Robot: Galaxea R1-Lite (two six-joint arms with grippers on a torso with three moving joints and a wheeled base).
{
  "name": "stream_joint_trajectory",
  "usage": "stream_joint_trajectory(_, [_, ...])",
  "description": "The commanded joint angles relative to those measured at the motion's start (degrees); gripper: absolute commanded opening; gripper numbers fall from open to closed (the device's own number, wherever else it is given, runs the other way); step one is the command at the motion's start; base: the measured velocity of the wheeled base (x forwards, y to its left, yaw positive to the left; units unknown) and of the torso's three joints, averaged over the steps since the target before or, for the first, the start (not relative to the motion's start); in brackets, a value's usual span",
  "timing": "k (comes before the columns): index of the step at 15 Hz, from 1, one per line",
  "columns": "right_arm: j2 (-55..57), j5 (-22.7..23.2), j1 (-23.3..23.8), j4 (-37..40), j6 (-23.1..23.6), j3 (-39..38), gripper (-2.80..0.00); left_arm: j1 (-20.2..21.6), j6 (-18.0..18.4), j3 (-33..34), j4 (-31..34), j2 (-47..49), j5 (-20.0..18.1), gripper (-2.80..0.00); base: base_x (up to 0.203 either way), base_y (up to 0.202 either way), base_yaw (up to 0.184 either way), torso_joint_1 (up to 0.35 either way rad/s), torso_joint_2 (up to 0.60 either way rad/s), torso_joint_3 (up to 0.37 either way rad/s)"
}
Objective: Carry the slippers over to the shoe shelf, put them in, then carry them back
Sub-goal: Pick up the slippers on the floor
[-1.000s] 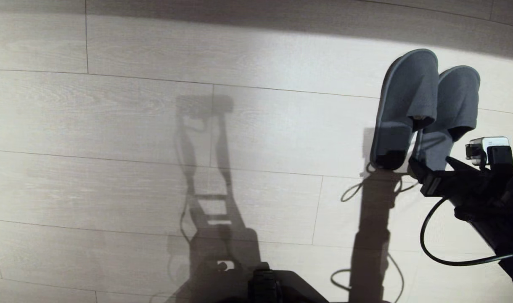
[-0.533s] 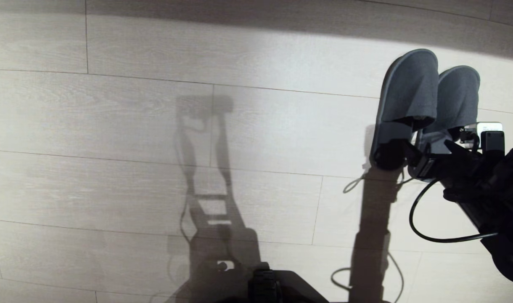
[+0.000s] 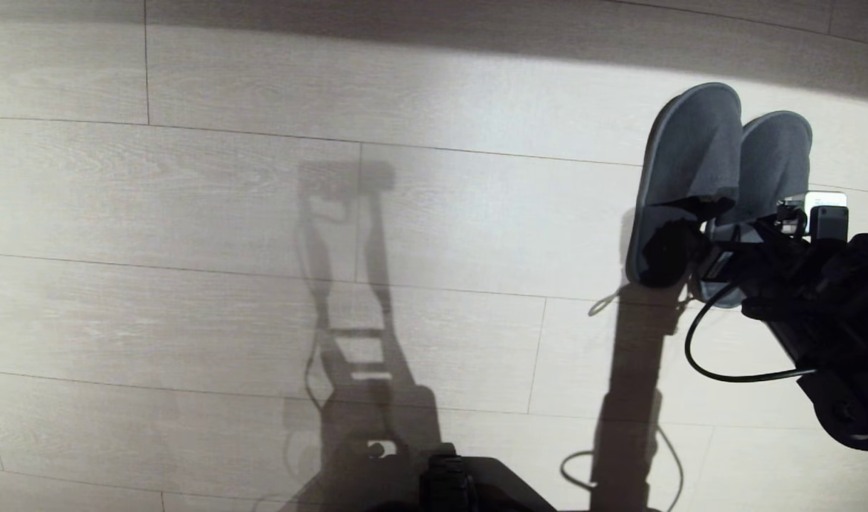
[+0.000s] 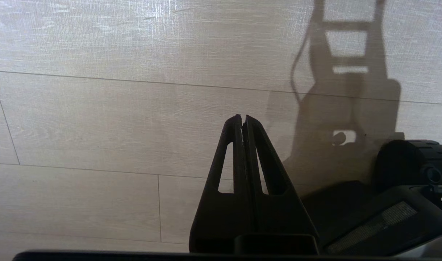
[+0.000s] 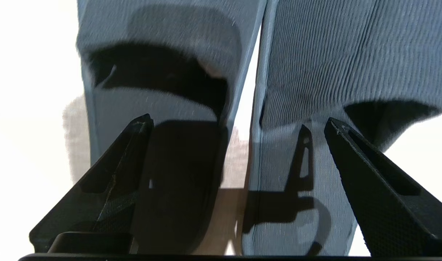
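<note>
**Two slippers on the floor, right gripper spread over their heels**

Two slippers (image 3: 718,185) lie side by side on the pale plank floor (image 3: 263,213), at the robot's right. The right gripper (image 5: 239,125) hangs low over their heel ends, fingers (image 5: 134,145) wide, holding nothing. The left gripper (image 4: 243,117) is parked near the base, fingers pressed together.

Bright floor (image 3: 192,213), hard robot shadows, dim far edge

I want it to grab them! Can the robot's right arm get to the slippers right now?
Probably yes: the right gripper hangs open right over the slippers on the floor, nothing between.
</note>
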State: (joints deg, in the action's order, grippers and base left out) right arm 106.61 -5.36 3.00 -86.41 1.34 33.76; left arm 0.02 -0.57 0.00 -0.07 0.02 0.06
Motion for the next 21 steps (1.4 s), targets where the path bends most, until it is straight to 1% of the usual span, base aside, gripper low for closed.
stream_joint_trajectory(1, [0.95,0.00,0.32,-0.48,-0.31,1.85,0.00,-0.02,-0.04,0.01,-0.01,-0.11,0.03,-2.80,0.000,0.000,0.000,0.000,0.00,0.000])
stream_joint_trajectory(4, [3.05,1.04,0.37,-0.51,-0.61,4.36,0.00,0.06,-0.04,0.09,-0.01,-0.11,0.03,-2.80,0.000,0.000,0.000,0.000,0.00,0.000])
stream_joint_trajectory(9, [4.31,1.42,0.38,-0.43,-1.44,9.22,0.00,0.05,-0.04,0.09,-0.01,-0.11,0.03,-2.80,0.000,0.000,0.000,0.000,0.00,0.000])
stream_joint_trajectory(11, [3.73,2.33,0.34,-0.43,-1.73,9.39,0.00,-0.02,-0.04,0.00,-0.01,-0.11,0.03,-2.80,0.000,0.000,0.000,0.000,0.00,0.000])
stream_joint_trajectory(17, [5.16,2.38,0.42,-0.43,-1.69,11.90,0.00,0.05,-0.04,0.09,-0.01,-0.11,0.03,-2.80,0.000,0.000,0.000,0.000,0.00,0.000])
stream_joint_trajectory(21, [6.33,2.38,1.92,-0.52,-1.69,12.99,0.00,-0.02,-0.04,0.00,-0.01,-0.11,0.03,-2.80,0.000,0.000,0.000,0.000,0.00,0.000])
